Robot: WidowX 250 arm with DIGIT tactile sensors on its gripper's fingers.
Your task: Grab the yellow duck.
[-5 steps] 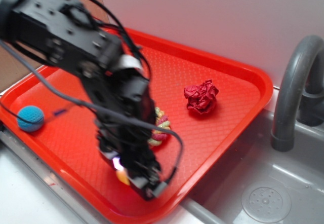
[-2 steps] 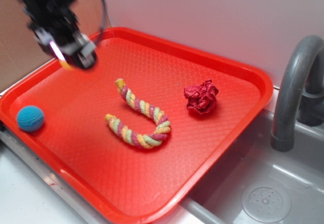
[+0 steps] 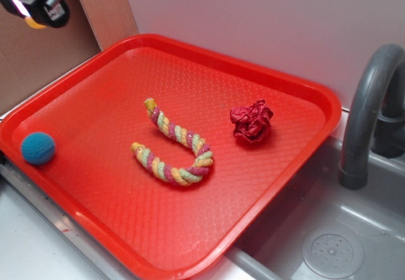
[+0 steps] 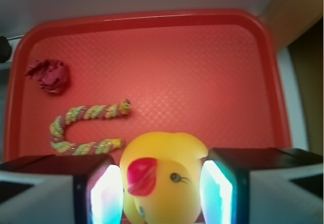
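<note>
The yellow duck [image 4: 164, 176], glossy with a red beak, fills the space between my two glowing pads [image 4: 107, 196] in the wrist view. My gripper [image 4: 161, 191] is shut on it. From the exterior camera the gripper [image 3: 35, 7] is high at the top left corner, off the tray's back-left side, and a sliver of the yellow duck [image 3: 35, 23] peeks out below it. Most of the arm is out of frame.
The red tray [image 3: 297, 166] holds a twisted yellow-pink-green rope [image 3: 171, 147] in its middle, a crumpled red paper ball [image 3: 252, 121] to the right and a blue ball [image 3: 38, 148] at the left edge. A grey sink [image 3: 329, 242] and faucet [image 3: 367, 115] stand to the right.
The gripper has lifted from the tray's front edge with the duck and moved up and back to the far top left. The rope, once hidden behind the arm, now shows fully.
</note>
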